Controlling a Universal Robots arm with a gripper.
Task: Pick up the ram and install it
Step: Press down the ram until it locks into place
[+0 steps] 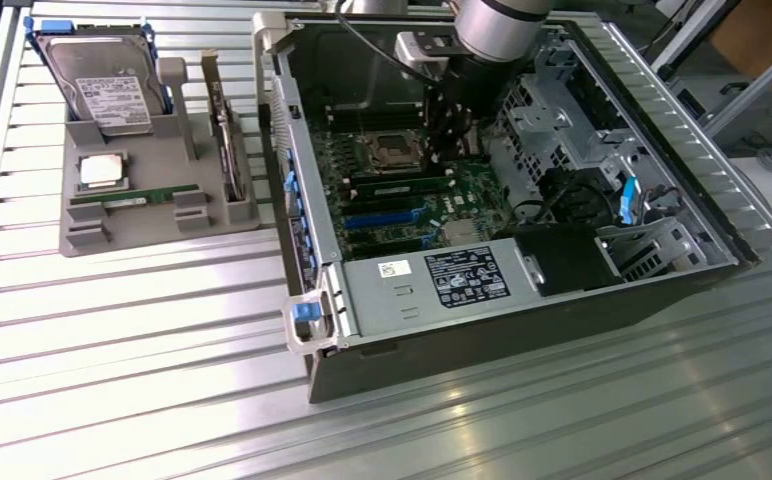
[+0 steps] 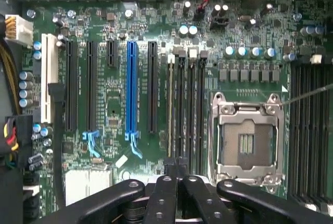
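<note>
A ram stick (image 2: 170,104) stands edge-up in the outermost of the memory slots beside the empty processor socket (image 2: 247,141) on the motherboard. My gripper (image 2: 177,162) is shut, its two black fingertips pressed together just over one end of those slots, and I see nothing between them. In the exterior view the gripper (image 1: 449,128) reaches down into the open computer case (image 1: 493,330), above the board next to the socket (image 1: 393,150). Another green ram stick (image 1: 133,197) stands on its long edge in the grey holder (image 1: 133,235) at the exterior view's left.
The grey holder also carries a hard drive (image 1: 106,85) standing at its back, a square silver processor (image 1: 102,170) and an upright card (image 1: 230,140). Inside the case are a power supply (image 1: 453,280), a drive cage (image 1: 560,120), loose cables and blue and black expansion slots (image 2: 131,86).
</note>
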